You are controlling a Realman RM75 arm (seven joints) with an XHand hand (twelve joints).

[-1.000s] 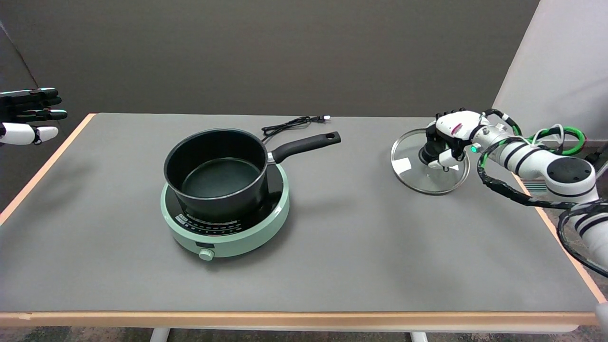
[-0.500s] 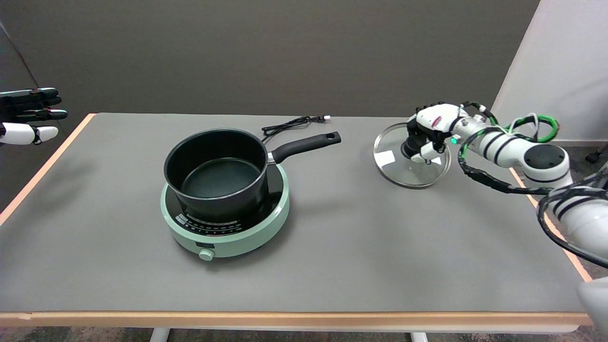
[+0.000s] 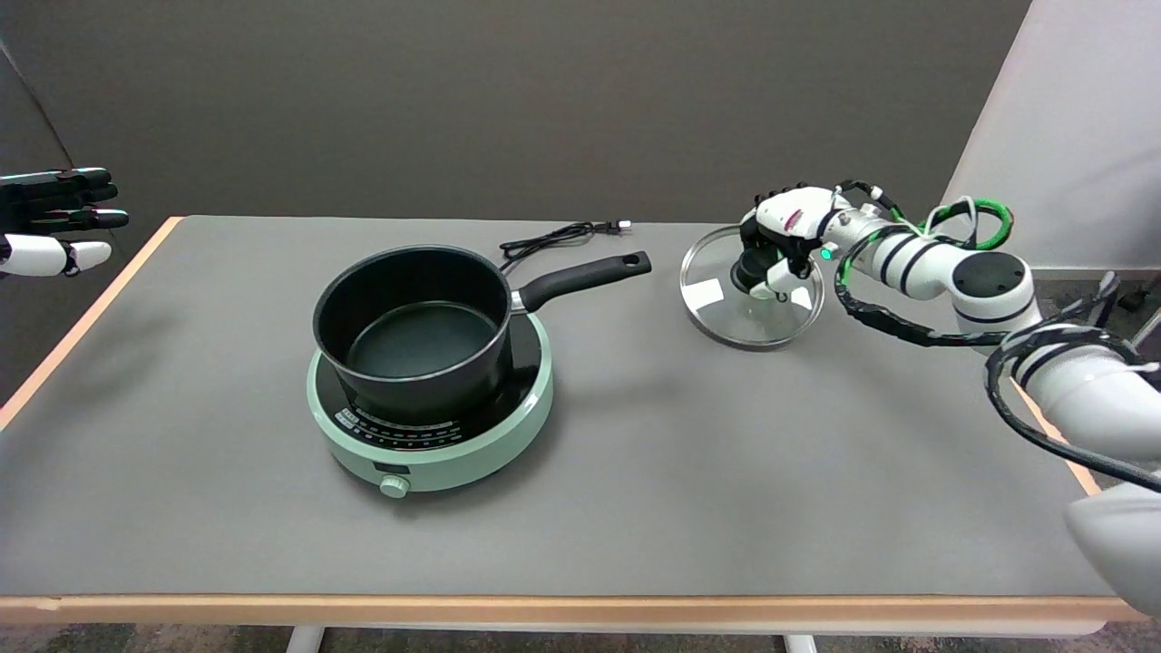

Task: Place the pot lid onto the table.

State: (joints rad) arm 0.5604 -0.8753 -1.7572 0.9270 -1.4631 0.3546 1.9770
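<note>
1. The round glass pot lid with a metal rim (image 3: 726, 313) is over the grey table (image 3: 635, 508), far right part, tilted.
2. The black-and-white right hand (image 3: 782, 238) has its fingers closed around the lid's black knob.
3. The black saucepan (image 3: 413, 331) stands uncovered on the mint-green round cooker (image 3: 472, 449), well apart to the left.

No legible text anywhere. Cooker (image 3: 431, 435) front panel, at 6 o'clock under the pot (image 3: 413, 326): rows of small white markings, too fine to read. Hand (image 3: 785, 240) back: small red label, unreadable. Lid (image 3: 726, 308) glass: white light reflection at 9 o'clock of its knob (image 3: 751, 268). Green light at the wrist.
</note>
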